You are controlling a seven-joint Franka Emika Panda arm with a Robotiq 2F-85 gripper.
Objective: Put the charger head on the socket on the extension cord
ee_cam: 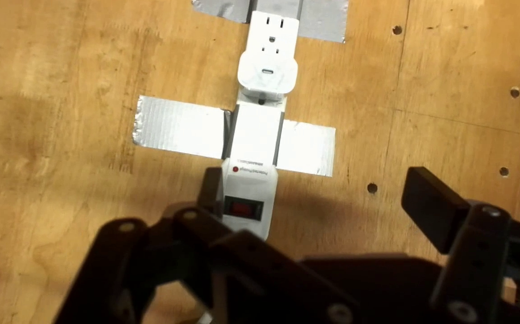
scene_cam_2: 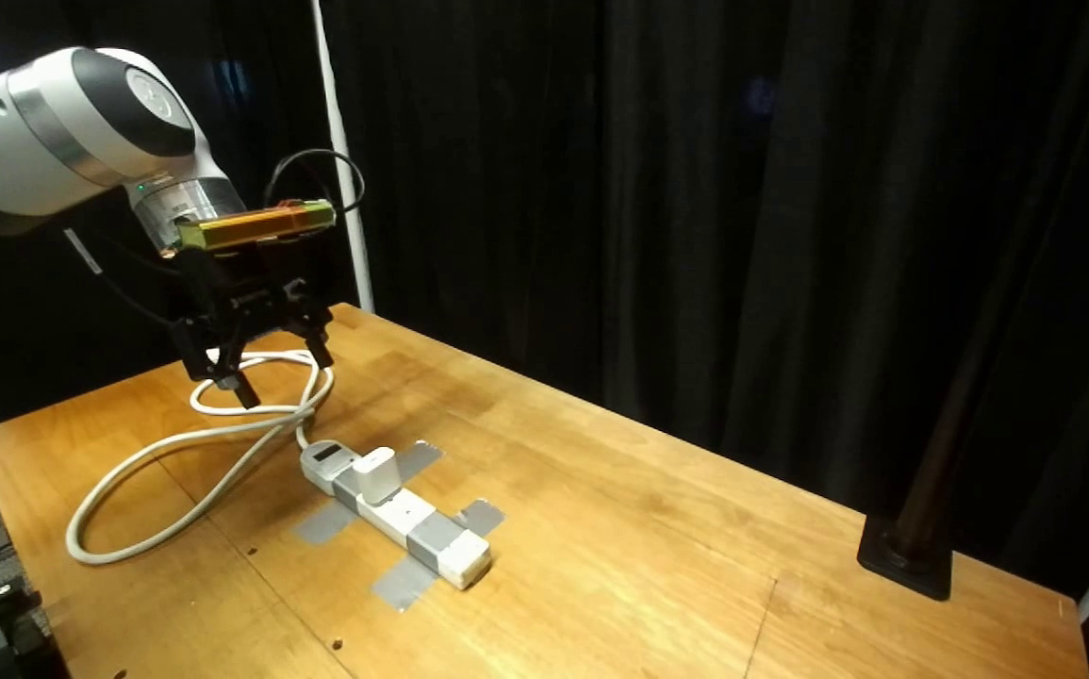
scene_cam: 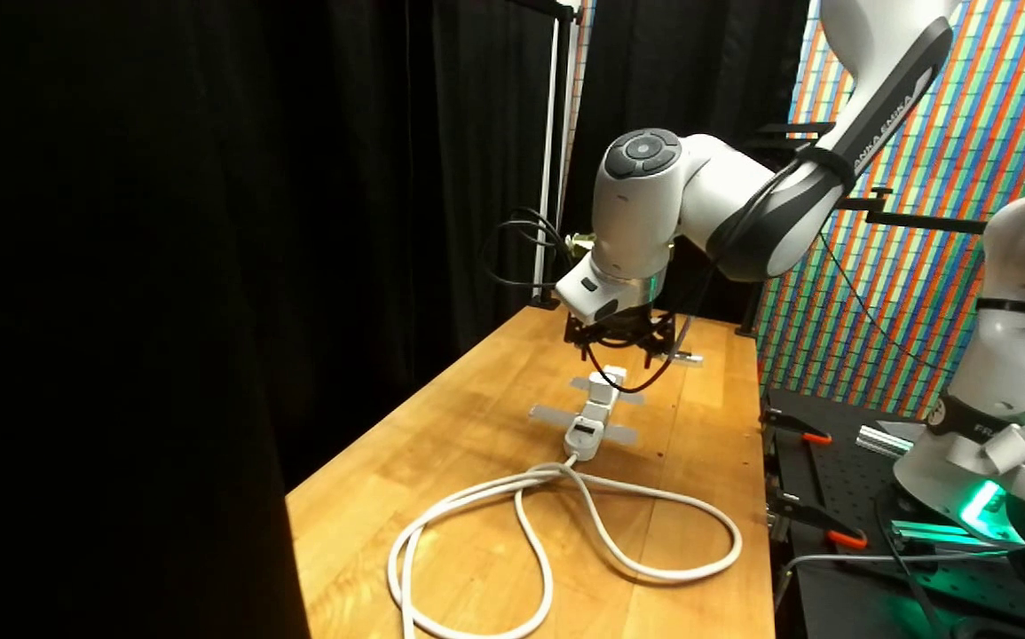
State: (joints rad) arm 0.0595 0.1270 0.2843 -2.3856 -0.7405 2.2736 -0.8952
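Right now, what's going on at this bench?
A Franka arm has its Robotiq gripper open and holding nothing above the wooden table. The white charger head stands on the socket nearest the red switch of the extension cord; the outlet beyond it is bare. Silver duct tape straps the socket block to the table, and the cord lies in loops. Placement looks done, but whether the prongs are fully in doesn't show.

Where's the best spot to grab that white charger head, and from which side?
Grip the charger head by two opposite side walls, likely best from straight above, jaws closing across the socket block: it is boxy, stands upright on the block, and its sides look unobstructed.
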